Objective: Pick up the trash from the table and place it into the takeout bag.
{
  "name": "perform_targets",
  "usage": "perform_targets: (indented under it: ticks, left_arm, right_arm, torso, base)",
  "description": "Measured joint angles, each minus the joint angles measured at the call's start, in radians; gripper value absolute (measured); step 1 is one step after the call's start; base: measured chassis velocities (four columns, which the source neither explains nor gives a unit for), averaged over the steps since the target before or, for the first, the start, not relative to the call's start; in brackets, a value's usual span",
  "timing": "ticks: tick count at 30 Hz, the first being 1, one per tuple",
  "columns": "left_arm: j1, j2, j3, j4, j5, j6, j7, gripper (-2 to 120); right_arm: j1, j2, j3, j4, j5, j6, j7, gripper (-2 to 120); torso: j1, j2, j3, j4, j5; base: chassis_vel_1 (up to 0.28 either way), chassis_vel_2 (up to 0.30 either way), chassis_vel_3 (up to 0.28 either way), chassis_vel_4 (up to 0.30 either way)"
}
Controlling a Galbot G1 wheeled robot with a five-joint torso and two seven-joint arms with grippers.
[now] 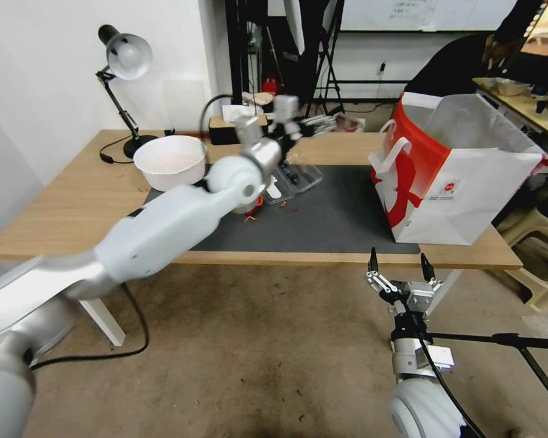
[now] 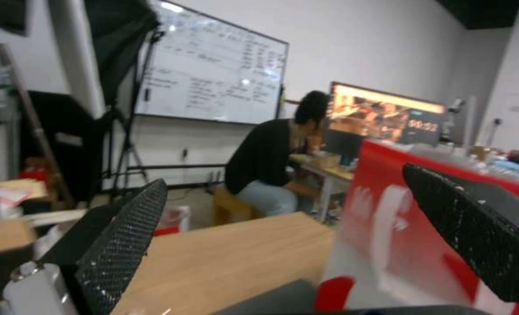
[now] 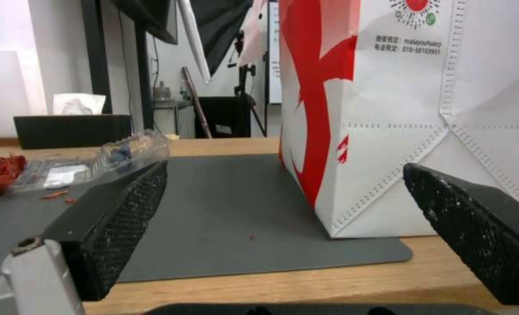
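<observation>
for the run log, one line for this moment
left gripper: open, empty, above table | right gripper: open, parked in front of table edge | takeout bag: upright

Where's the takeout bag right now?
Head view: the takeout bag stands upright at the right end of the table, on the grey mat's right edge.

glossy white arm shells with silver joints, black cables, and black textured fingers (image 3: 119,218).

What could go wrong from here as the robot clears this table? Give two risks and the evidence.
1. The left gripper hangs open and empty above the clear plastic tray; its long forearm passes close to the white bowl and might knock it.
2. The takeout bag stands at the table edge; a nudge could tip it off.
</observation>
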Motion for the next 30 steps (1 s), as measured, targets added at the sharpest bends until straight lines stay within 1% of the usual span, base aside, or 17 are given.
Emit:
perform_targets:
  ticks: [1, 2, 3, 4, 5, 9, 10, 12, 15, 17, 18, 19, 21, 25, 27, 28, 30]
  left_arm:
    - [0.000, 0.000, 0.000, 0.000, 0.000, 0.000, 0.000, 100]
    - [0.034, 0.028, -0.021, -0.023, 0.009, 0.000, -0.004, 100]
    - [0.099, 0.073, -0.063, -0.065, 0.038, 0.000, -0.007, 100]
    - [0.192, 0.118, -0.131, -0.123, 0.072, 0.000, -0.016, 100]
    - [0.192, 0.118, -0.131, -0.123, 0.072, 0.000, -0.016, 100]
    - [0.336, 0.181, -0.273, -0.202, 0.110, 0.004, -0.015, 100]
    - [0.336, 0.181, -0.273, -0.202, 0.110, 0.004, -0.015, 100]
    - [0.400, 0.207, -0.335, -0.234, 0.125, 0.004, -0.010, 100]
    - [0.447, 0.224, -0.375, -0.252, 0.138, 0.004, -0.008, 100]
    - [0.547, 0.246, -0.459, -0.292, 0.184, 0.005, -0.007, 100]
    - [0.547, 0.246, -0.459, -0.292, 0.184, 0.005, -0.007, 100]
    - [0.628, 0.253, -0.527, -0.322, 0.228, 0.009, -0.014, 100]
    - [0.712, 0.256, -0.589, -0.354, 0.282, 0.011, -0.032, 100]
    - [0.787, 0.252, -0.640, -0.377, 0.335, -0.003, -0.044, 100]
    - [0.894, 0.233, -0.716, -0.404, 0.395, -0.023, -0.054, 100]
    - [0.894, 0.233, -0.716, -0.404, 0.395, -0.023, -0.054, 100]
    - [0.991, 0.209, -0.776, -0.422, 0.434, -0.034, -0.057, 100]
  right_arm:
    - [0.000, 0.000, 0.000, 0.000, 0.000, 0.000, 0.000, 100]
    - [0.001, 0.000, -0.002, -0.001, -0.001, 0.000, 0.000, 100]
    - [0.001, 0.000, -0.004, -0.002, -0.003, -0.001, 0.000, 100]
    - [0.000, 0.002, -0.006, -0.004, -0.006, -0.001, 0.000, 100]
    - [0.000, 0.002, -0.006, -0.004, -0.006, -0.001, 0.000, 100]
    - [-0.003, 0.002, -0.011, -0.005, -0.013, -0.001, -0.004, 100]
    - [-0.003, 0.002, -0.011, -0.005, -0.013, -0.001, -0.004, 100]
    - [-0.003, 0.000, -0.015, -0.005, -0.015, -0.001, -0.007, 100]
    - [-0.004, -0.001, -0.017, -0.005, -0.016, -0.001, -0.008, 100]
    - [-0.005, -0.001, -0.019, -0.005, -0.018, -0.002, -0.009, 100]
    - [-0.005, -0.001, -0.019, -0.005, -0.018, -0.002, -0.009, 100]
    - [-0.006, 0.000, -0.020, -0.005, -0.018, -0.003, -0.009, 100]
    - [-0.006, 0.002, -0.021, -0.005, -0.018, -0.005, -0.010, 100]
    - [-0.006, 0.003, -0.021, -0.005, -0.019, -0.008, -0.011, 100]
    - [-0.006, 0.004, -0.021, -0.005, -0.020, -0.010, -0.011, 100]
    - [-0.006, 0.004, -0.021, -0.005, -0.020, -0.010, -0.011, 100]
    - [-0.007, 0.003, -0.021, -0.004, -0.020, -0.012, -0.012, 100]
  torso:
    - [0.000, 0.000, 0.000, 0.0000, 0.0000]
    - [0.000, 0.000, 0.000, 0.0000, 0.0002]
    - [0.000, 0.000, 0.000, -0.0001, 0.0000]
    - [0.000, 0.000, 0.000, 0.0000, -0.0001]
    - [0.000, 0.000, 0.000, 0.0000, -0.0001]
    - [0.000, 0.000, 0.000, -0.0001, -0.0001]
    - [0.000, 0.000, 0.000, -0.0001, -0.0001]
    - [0.000, 0.000, 0.000, 0.0001, 0.0005]
    - [0.000, 0.000, 0.000, 0.0005, 0.0001]
    - [0.000, 0.000, 0.000, -0.0001, 0.0005]
    - [0.000, 0.000, 0.000, -0.0001, 0.0005]
    - [0.000, 0.000, 0.000, -0.0001, 0.0000]
    - [0.000, 0.000, 0.000, 0.0001, 0.0003]
    - [0.000, 0.000, 0.000, -0.0001, 0.0004]
    - [0.000, 0.000, 0.000, -0.0003, 0.0002]
    - [0.000, 0.000, 0.000, -0.0003, 0.0002]
    - [0.000, 0.000, 0.000, -0.0002, 0.0005]
  base:
    - [0.000, 0.000, 0.000, 0.000]
    - [0.000, 0.000, 0.000, 0.000]
    - [0.000, 0.000, 0.000, 0.000]
    - [0.000, 0.000, 0.000, 0.000]
    - [0.000, 0.000, 0.000, 0.000]
    - [0.000, 0.000, 0.000, 0.000]
    - [0.000, 0.000, 0.000, 0.000]
    - [0.000, 0.000, 0.000, 0.000]
    - [0.000, 0.000, 0.000, 0.000]
    - [0.000, 0.000, 0.000, 0.000]
    - [0.000, 0.000, 0.000, 0.000]
    - [0.000, 0.000, 0.000, 0.000]
    - [0.000, 0.000, 0.000, 0.000]
    - [0.000, 0.000, 0.000, 0.000]
    - [0.000, 0.000, 0.000, 0.000]
    - [0.000, 0.000, 0.000, 0.000]
    - [0.000, 0.000, 0.000, 0.000]
